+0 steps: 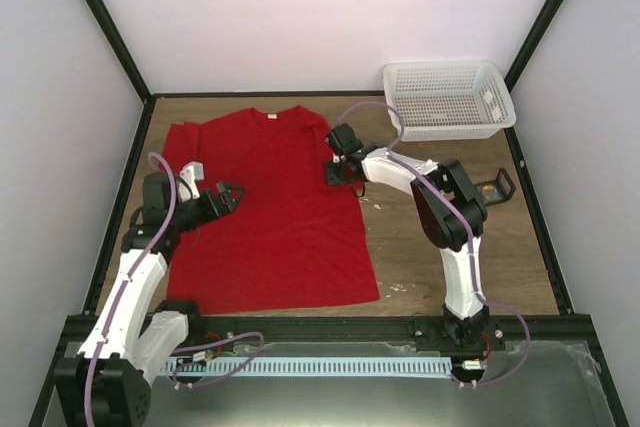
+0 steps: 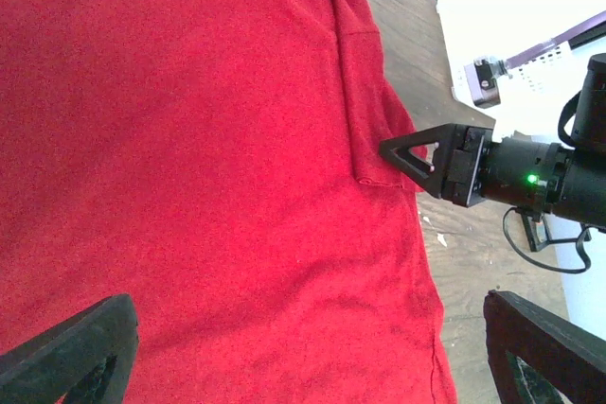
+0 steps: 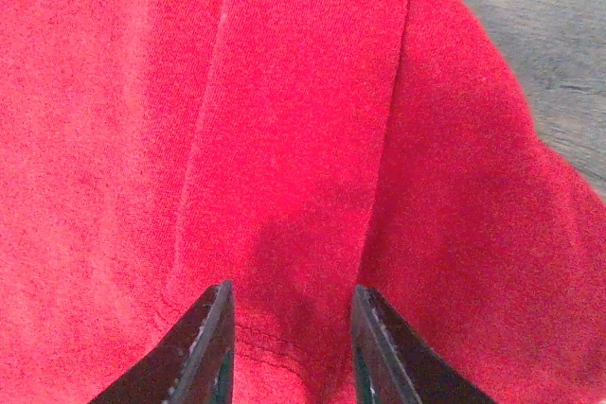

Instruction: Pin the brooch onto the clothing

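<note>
Pinning isn't done — no brooch shows on the red T-shirt (image 1: 270,217) spread on the desk (image 1: 500,237), nor elsewhere. The right end effector (image 3: 289,300) stands part-open astride a fold of it (gripping nothing); the left end effector (image 1: 228,197) gapes wide, empty.

Robot lab: white-walled cell (image 1: 320,7)

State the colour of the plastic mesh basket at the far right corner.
The mesh basket is white; the top external view shows it best.
</note>
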`<act>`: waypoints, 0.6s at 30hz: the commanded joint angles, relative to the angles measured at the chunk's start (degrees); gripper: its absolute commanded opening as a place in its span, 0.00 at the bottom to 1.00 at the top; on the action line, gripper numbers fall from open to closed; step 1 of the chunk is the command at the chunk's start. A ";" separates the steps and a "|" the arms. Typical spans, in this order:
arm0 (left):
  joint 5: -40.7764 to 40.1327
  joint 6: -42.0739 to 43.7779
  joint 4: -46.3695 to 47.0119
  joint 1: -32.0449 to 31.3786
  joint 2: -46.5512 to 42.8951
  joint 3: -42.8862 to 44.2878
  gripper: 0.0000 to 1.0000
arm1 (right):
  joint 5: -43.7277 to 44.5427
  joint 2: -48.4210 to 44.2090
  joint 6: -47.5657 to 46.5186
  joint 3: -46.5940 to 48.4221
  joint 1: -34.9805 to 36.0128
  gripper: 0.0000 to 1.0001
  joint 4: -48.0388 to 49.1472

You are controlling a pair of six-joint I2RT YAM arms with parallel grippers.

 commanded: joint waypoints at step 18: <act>0.63 1.13 -1.07 -0.13 -1.03 3.11 1.00 | 1.91 0.47 -1.28 3.14 -0.25 0.01 -1.64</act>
